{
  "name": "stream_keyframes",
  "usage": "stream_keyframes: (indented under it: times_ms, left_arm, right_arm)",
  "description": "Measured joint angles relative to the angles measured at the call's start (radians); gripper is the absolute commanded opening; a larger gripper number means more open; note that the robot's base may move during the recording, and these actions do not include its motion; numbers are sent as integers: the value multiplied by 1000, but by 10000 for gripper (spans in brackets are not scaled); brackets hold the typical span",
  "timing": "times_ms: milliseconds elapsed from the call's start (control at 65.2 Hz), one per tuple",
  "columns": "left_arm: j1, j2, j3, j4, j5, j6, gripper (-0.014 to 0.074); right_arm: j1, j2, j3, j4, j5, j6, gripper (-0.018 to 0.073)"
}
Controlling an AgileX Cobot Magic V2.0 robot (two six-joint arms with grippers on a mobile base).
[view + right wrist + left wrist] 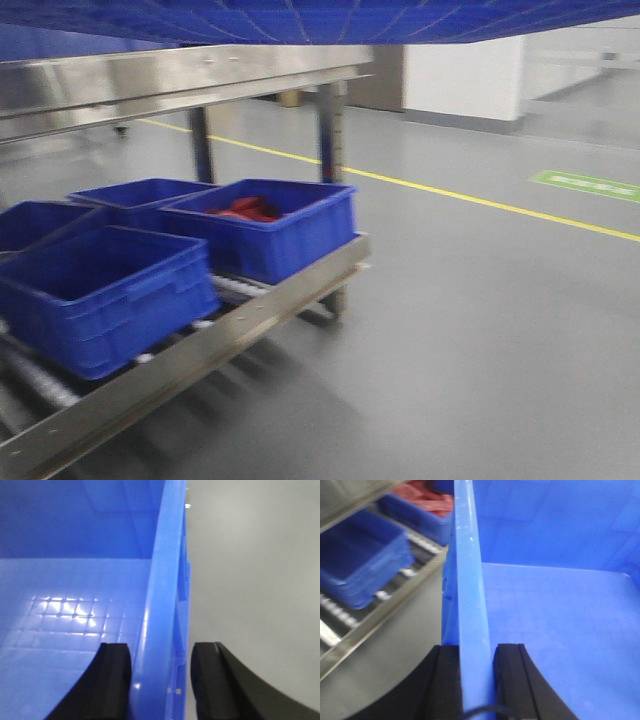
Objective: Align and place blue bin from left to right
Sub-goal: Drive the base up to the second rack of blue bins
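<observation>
At the top of the front view, the large lighter-blue rectangular plastic bin point(300, 18) hangs in the air above a stainless-steel roller rack point(200, 340), only its grid-ribbed underside showing; on the rack's lower level sit several smaller darker-blue plastic trays point(105, 295), the rightmost one holding red items point(245, 210); the black left fingers point(437, 685) are clenched on the bin's left wall, one inside and one outside the thick rim; the black right fingers point(112, 680) grasp the opposite wall likewise, straddling its rim; beyond the rack, a yellow line point(480, 200) and a green marking point(585, 183) cross the grey floor point(480, 350).
</observation>
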Motion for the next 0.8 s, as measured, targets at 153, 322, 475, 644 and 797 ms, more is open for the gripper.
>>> stream_keyframes:
  times_ms: [153,322,475,644,797]
  left_arm:
    - [0,0,0,0,0,0,-111]
    - [0,0,0,0,0,0,-111]
    - [0,0,0,0,0,0,-111]
    - [0,0,0,0,0,0,-111]
    - [0,0,0,0,0,0,-111]
  right_arm:
    - [0,0,0,0,0,0,-81]
    - [0,0,0,0,0,0,-81]
    - [0,0,0,0,0,0,-81]
    - [0,0,0,0,0,0,-81]
    - [0,0,0,0,0,0,-81]
